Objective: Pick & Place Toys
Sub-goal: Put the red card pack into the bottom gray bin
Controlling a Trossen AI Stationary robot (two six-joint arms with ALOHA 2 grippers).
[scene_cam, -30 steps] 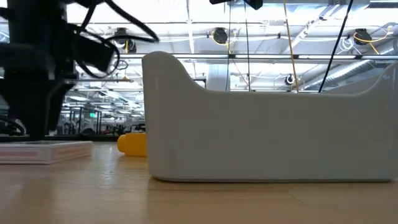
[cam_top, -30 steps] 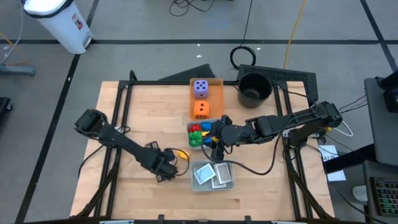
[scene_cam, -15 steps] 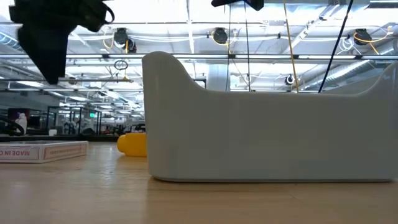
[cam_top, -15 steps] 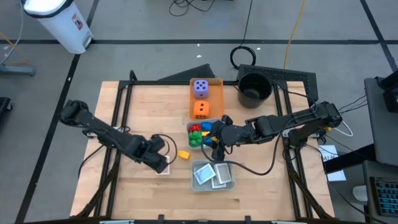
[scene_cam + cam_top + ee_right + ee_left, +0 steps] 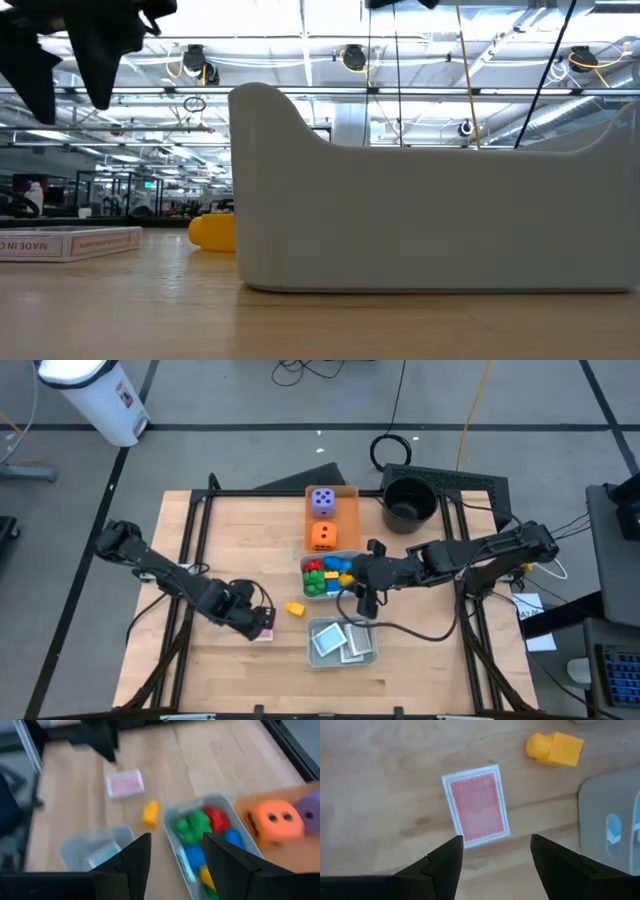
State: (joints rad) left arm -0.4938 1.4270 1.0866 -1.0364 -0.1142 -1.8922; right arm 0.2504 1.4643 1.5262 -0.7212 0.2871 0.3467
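A pink card (image 5: 476, 805) lies flat on the bare wood; it also shows in the high view (image 5: 264, 632) and the low view (image 5: 70, 243). My left gripper (image 5: 492, 865) is open and empty, hovering just above and to the left of it (image 5: 250, 622). A yellow brick (image 5: 555, 747) lies on the table between the card and the trays (image 5: 295, 608). My right gripper (image 5: 365, 602) is open and empty (image 5: 175, 860), above the table right of the brick tray (image 5: 325, 575). The purple die (image 5: 322, 501) and the orange die (image 5: 322, 536) sit on the flat orange tray (image 5: 348, 510).
A grey tray (image 5: 343, 642) near the front holds several cards; its wall (image 5: 430, 200) fills the low view. The brick tray holds red, green, blue and yellow bricks (image 5: 205, 832). A black pot (image 5: 410, 503) stands at the back right. Bare wood lies to the left.
My left gripper has risen off the pink card; the card stays flat on the wood. My right gripper has shifted a little toward the table's right edge.
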